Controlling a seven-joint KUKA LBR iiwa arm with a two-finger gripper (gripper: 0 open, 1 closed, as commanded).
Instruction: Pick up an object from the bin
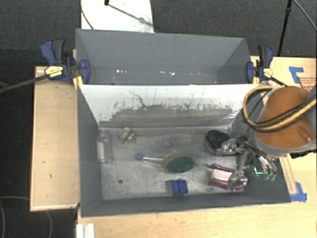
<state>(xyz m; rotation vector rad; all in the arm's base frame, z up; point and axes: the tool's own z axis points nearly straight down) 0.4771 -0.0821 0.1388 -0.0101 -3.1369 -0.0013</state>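
Item: purple-and-white packet [221, 177], flat on the bin [148, 103] floor just left of the jaws; nearest, so the likely pick. Jaws: low; spread or pressed together, cannot tell. Black rounded object [215, 139] just behind.

bin [163, 58] grey | brush [179, 163] green, handle [148, 158] blue | block [177, 186] blue | packet [220, 177] purple-white | lump [215, 139] black

Orange wrist cover [288, 114], looped yellow-black cables [246, 108]
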